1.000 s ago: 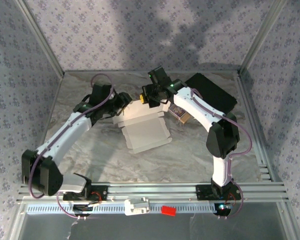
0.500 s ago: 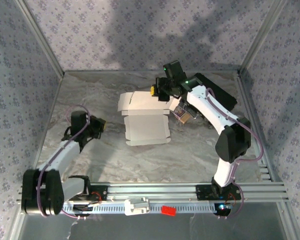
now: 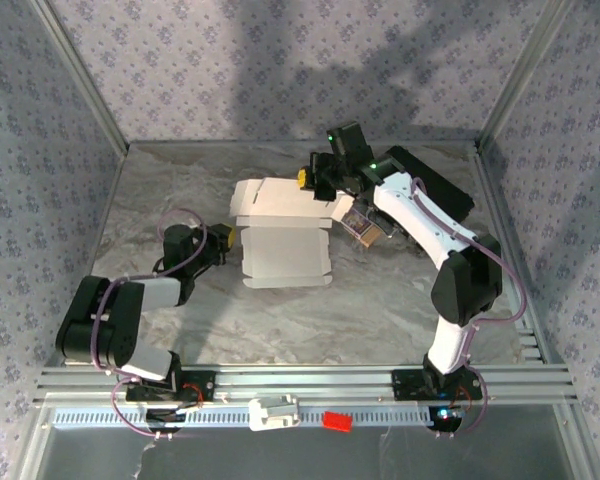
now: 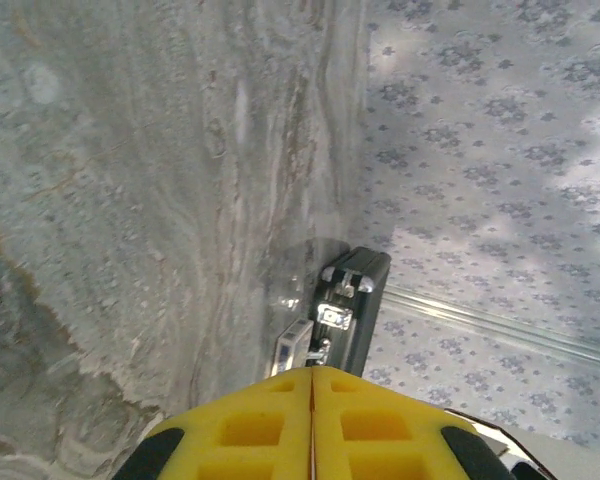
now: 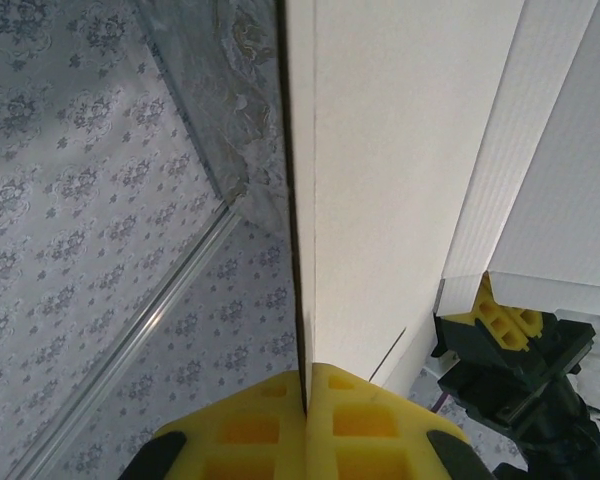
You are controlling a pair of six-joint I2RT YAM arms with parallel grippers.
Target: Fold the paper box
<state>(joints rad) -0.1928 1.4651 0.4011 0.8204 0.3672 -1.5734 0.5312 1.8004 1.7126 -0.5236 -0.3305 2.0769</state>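
Paper box (image 3: 285, 250) lies at table (image 3: 380, 310) centre, its 12 o'clock flap pinched by the right gripper (image 3: 315, 186), while the left gripper (image 3: 225, 238), fingers together and empty, sits at its 9 o'clock.

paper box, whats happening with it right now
The right gripper is shut on the far flap of the paper box, holding it raised off the table. The left gripper is shut on nothing, low beside the box's left edge. The box is only partly folded.
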